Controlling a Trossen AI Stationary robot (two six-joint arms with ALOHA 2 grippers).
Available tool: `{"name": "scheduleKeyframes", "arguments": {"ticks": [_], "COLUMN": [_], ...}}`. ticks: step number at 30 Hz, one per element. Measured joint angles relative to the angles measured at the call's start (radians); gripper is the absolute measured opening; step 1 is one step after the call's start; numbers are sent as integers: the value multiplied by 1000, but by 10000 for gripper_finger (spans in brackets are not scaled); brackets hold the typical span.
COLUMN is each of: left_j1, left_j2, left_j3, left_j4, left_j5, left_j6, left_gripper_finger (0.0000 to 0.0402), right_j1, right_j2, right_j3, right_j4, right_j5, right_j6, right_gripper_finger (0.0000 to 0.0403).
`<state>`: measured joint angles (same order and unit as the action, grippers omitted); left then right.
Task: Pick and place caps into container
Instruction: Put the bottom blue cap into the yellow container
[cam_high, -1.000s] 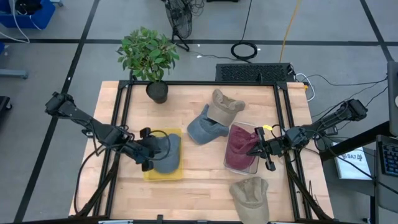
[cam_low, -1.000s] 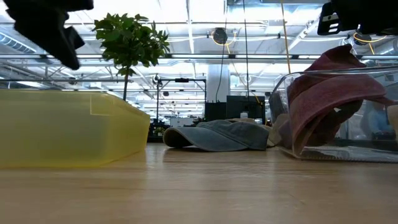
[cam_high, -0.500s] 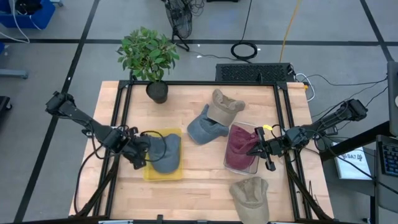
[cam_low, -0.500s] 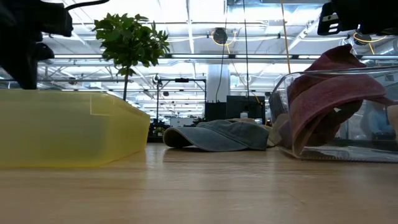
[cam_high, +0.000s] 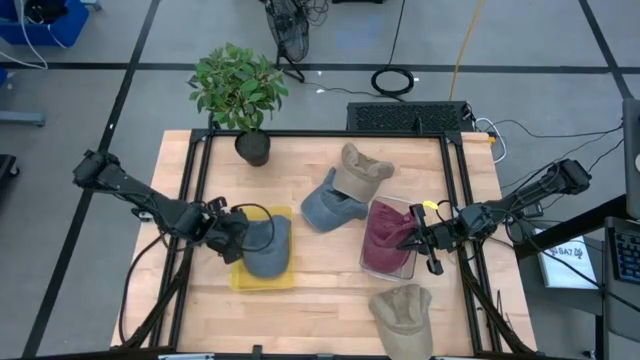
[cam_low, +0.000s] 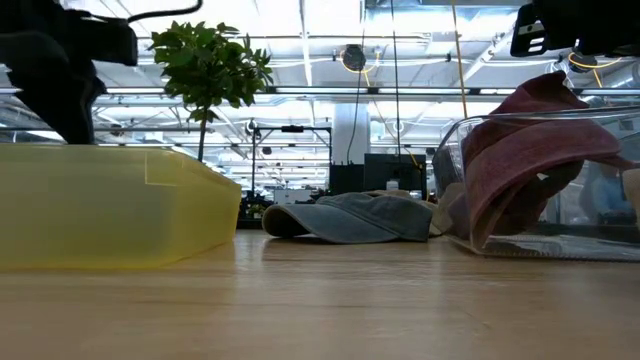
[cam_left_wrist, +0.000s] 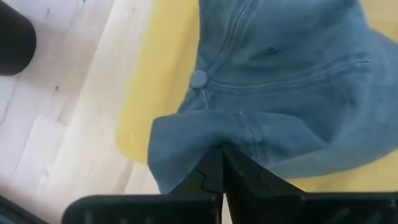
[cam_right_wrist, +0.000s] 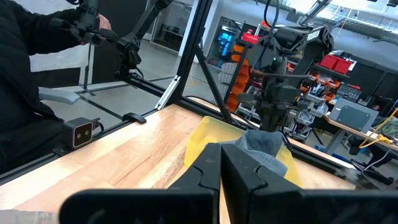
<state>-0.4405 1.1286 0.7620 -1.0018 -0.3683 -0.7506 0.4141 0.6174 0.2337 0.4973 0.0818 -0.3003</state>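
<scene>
A wooden table (cam_high: 330, 290) carries a potted plant (cam_high: 240, 95) at 11 o'clock. A yellow bin (cam_high: 268, 275) at 8 o'clock holds a blue-grey cap (cam_high: 266, 246), with the left gripper (cam_high: 232, 236) at the bin's 9 o'clock edge, touching the cap. Near centre lie a second blue-grey cap (cam_high: 322, 207) and a tan cap (cam_high: 358, 172) overlapping it. A clear bin (cam_high: 390, 265) at 4 o'clock holds a maroon cap (cam_high: 383, 238); the right gripper (cam_high: 418, 240) sits at its 3 o'clock edge. Another tan cap (cam_high: 402, 315) lies at 5 o'clock.

Blue-grey cap (cam_left_wrist: 292, 93): soft matt cloth; yellow bin (cam_low: 110, 205): translucent plastic.
</scene>
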Motion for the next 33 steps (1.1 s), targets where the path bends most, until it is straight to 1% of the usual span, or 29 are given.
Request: {"name": "scheduleKeyframes", "arguments": {"ticks": [5,11,16,20,22,24,29,33], "left_j1": [29,37,37,36,37,37,36,33], "left_j2": [99,195,244,261,261,260,250,220], "left_j3": [0,-1,-1,-1,-1,-1,1,48], "left_j4": [56,92,91,91,91,88,77,6], "left_j5": [9,37,60,61,83,101,106,106], "left_j6": [67,133,152,150,151,170,216,229], "left_gripper_finger": [4,16,4,16,19,17,4,19], "right_j1": [0,0,0,0,0,0,0,0], "right_j2": [0,0,0,0,0,0,0,0], "right_j3": [0,0,0,0,0,0,0,0], "right_j4": [0,0,0,0,0,0,0,0], "right_j5": [0,0,0,0,0,0,0,0], "right_j6": [0,0,0,0,0,0,0,0], "right_gripper_finger": [0,0,0,0,0,0,0,0]}}
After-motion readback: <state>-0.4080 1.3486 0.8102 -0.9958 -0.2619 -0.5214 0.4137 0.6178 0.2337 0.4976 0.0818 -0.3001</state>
